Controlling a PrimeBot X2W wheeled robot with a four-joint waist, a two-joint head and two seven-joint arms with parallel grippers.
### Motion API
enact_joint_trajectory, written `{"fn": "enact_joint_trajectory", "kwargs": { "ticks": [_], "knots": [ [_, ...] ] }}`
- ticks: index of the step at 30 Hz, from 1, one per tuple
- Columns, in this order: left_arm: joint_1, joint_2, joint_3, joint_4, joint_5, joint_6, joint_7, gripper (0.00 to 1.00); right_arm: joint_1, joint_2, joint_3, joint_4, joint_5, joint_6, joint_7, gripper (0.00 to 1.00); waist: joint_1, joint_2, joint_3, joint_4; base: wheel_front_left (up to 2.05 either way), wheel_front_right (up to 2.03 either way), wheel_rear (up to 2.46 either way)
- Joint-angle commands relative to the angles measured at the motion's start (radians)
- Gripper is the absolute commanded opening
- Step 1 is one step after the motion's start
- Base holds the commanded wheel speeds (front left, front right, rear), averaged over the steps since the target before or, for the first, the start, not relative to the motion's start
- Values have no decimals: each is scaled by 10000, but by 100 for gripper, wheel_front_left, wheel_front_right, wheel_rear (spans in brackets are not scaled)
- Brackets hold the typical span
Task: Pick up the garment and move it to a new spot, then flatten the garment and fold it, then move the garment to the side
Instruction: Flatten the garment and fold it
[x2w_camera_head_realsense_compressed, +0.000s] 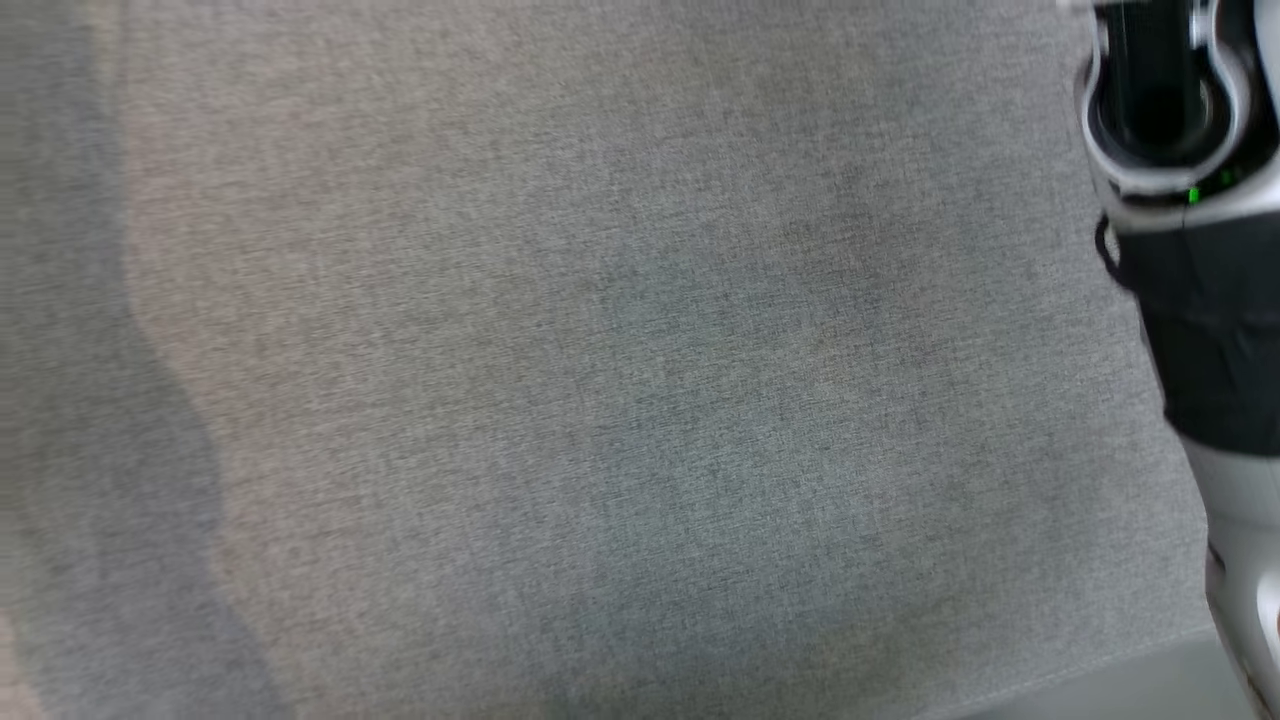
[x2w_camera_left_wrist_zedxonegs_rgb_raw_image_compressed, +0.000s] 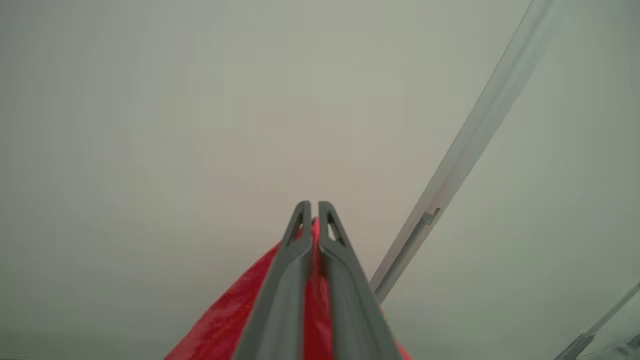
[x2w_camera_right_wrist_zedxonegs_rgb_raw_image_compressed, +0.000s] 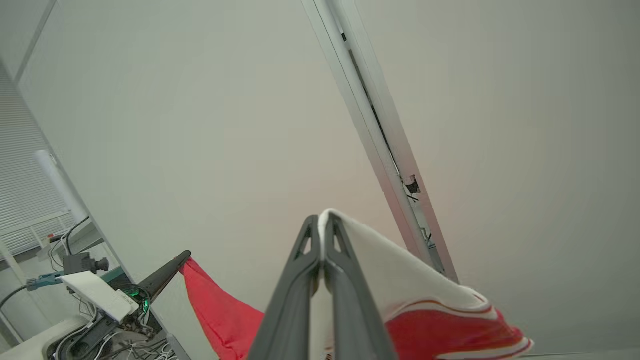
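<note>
The left tool (x2w_camera_left_wrist_zedxonegs_rgb_raw_image_compressed: 311, 205) is nipped tight on a red fold of the garment (x2w_camera_left_wrist_zedxonegs_rgb_raw_image_compressed: 225, 320), which hangs away below it against a pale wall (x2w_camera_left_wrist_zedxonegs_rgb_raw_image_compressed: 150, 100) crossed by a grey rail (x2w_camera_left_wrist_zedxonegs_rgb_raw_image_compressed: 470, 145). The right tool (x2w_camera_right_wrist_zedxonegs_rgb_raw_image_compressed: 323, 217) is likewise closed, pinching a white edge of the same garment, whose cloth falls to the right into red with thin white stripes. The right wrist view adds what the left one lacks: the dark tip of the left tool at lower left, with a red corner of the garment trailing from it, so the cloth is held up between the two tools. Beside that tip sit a white box (x2w_camera_right_wrist_zedxonegs_rgb_raw_image_compressed: 95, 295), tangled cables (x2w_camera_right_wrist_zedxonegs_rgb_raw_image_compressed: 130, 345) and a green light (x2w_camera_right_wrist_zedxonegs_rgb_raw_image_compressed: 142, 295). The box bears a small label, too small to read. The head view, blurred, gives a grey woven surface (x2w_camera_head_realsense_compressed: 600, 400), perhaps a tablecloth, and the right arm (x2w_camera_head_realsense_compressed: 1200, 330) at its right edge.
</note>
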Motion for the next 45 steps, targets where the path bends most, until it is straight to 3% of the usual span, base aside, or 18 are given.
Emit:
{"fn": "enact_joint_trajectory", "kwargs": {
  "ticks": [1, 6, 14, 21, 28, 38, 45],
  "knots": [
    [216, 23, -33, -44, -85, -40, 56, 0, 221, -128, -22, -119, 46, 4, -71, 0, -1, 0, -167, 134, 0, 0, 0],
    [1366, -73, -349, -915, -904, -87, 409, 0, 1602, -654, -40, -975, 400, 4, -74, 0, -1, 0, -783, 482, 0, 0, 0],
    [5423, 228, -451, -3515, -2181, -93, -19, 0, 5003, -1533, -612, -2527, 868, 4, -75, 0, -1, 0, -2121, 1120, 0, 0, 0],
    [9291, 297, -542, -5660, -1976, 593, -643, 0, 8302, -1717, -1400, -3839, 1281, 4, -76, 0, -1, 0, -3152, 1480, 0, 0, 0],
    [11956, -280, -628, -6616, -1832, 1023, -989, 0, 10834, -1941, -1693, -4795, 1609, 4, -72, 0, -1, 0, -4121, 1739, 0, 0, 0],
    [14332, -929, -360, -7436, -1242, 1463, -1086, 0, 12995, -1926, -2319, -5151, 1651, 6, 25, 0, -1, 0, -5098, 1880, 0, 0, 0],
    [15421, -926, -325, -8131, -971, 1621, -1052, 0, 14043, -2062, -2379, -5688, 1652, 6, 294, 0, -1, 0, -5551, 1801, 0, 0, 0]
  ]
}}
